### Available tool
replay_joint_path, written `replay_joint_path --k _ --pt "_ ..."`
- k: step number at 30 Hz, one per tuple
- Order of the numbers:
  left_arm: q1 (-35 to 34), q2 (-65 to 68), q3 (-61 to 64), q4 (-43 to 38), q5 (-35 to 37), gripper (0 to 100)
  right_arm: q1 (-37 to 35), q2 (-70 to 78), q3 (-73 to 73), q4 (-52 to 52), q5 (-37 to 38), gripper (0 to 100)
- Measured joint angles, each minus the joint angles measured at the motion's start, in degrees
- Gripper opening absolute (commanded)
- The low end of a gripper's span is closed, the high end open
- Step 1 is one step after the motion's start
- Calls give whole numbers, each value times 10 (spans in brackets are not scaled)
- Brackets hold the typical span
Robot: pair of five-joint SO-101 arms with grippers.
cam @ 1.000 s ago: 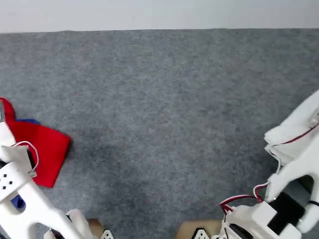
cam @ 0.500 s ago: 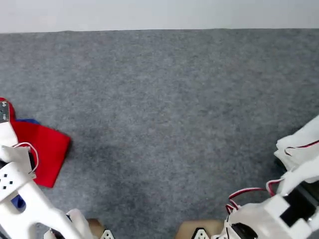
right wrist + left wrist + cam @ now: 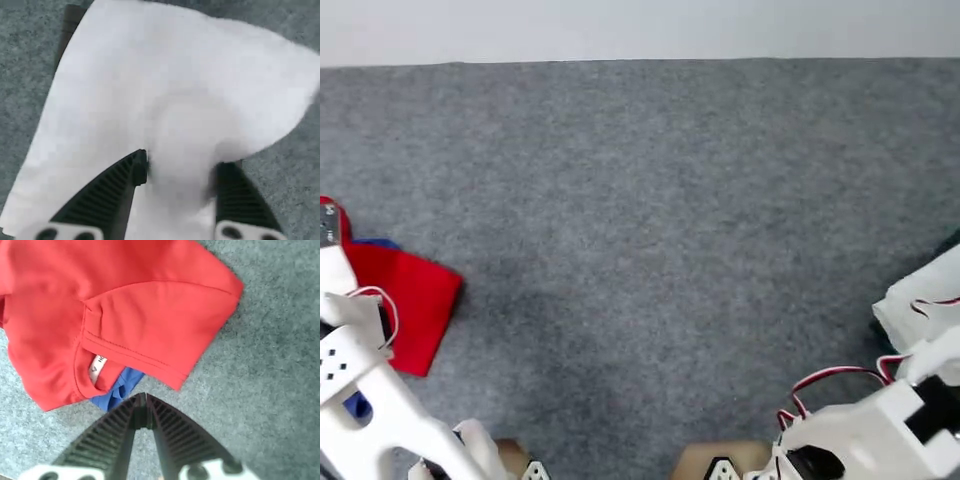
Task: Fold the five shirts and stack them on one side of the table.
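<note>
Red shirt point(image 3: 410, 300), folded, lies flat at the left edge of the grey felt worktop point(image 3: 650, 200). In the left wrist view its hemmed layers point(image 3: 125, 305) overlap one another, and a small white label point(image 3: 95, 371) shows inside the neck opening. A blue shirt point(image 3: 122, 387) lies beneath it, exposed as a narrow strip at one edge. In the high view another bit of blue shows along the red shirt's far edge.

The left arm point(image 3: 370, 400) stands at the near left corner, partly over the red shirt. The jaws of the left gripper point(image 3: 145, 407) are pressed together with nothing between them. Their tips are just beside the blue strip; whether they touch the cloth cannot be told.

The white shirt point(image 3: 175, 90) lies on top of a dark shirt at the right side of the worktop, under the right arm point(image 3: 880, 430), which stands at the near right corner. The jaws of the right gripper point(image 3: 181, 172) are opening around a raised bunch of the white shirt. The ribbed faces are some way apart, and the fabric fills the gap between them.

The white shirt and the red and blue pair are well apart, at opposite sides of the worktop.
</note>
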Motion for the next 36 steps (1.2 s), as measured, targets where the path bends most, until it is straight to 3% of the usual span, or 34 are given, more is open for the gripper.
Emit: replay_joint_path --k 4,10,15,28,36 --pt "0 0 24 0 0 6 11 -18 -25 7 2 292" --pt "0 0 30 0 0 6 -11 -78 -26 129 2 8" --pt "0 0 30 0 0 6 -50 -75 -26 184 2 30" --pt "0 0 30 0 0 6 -178 69 23 187 2 10" --pt "0 0 30 0 0 6 -170 38 -4 228 2 9"
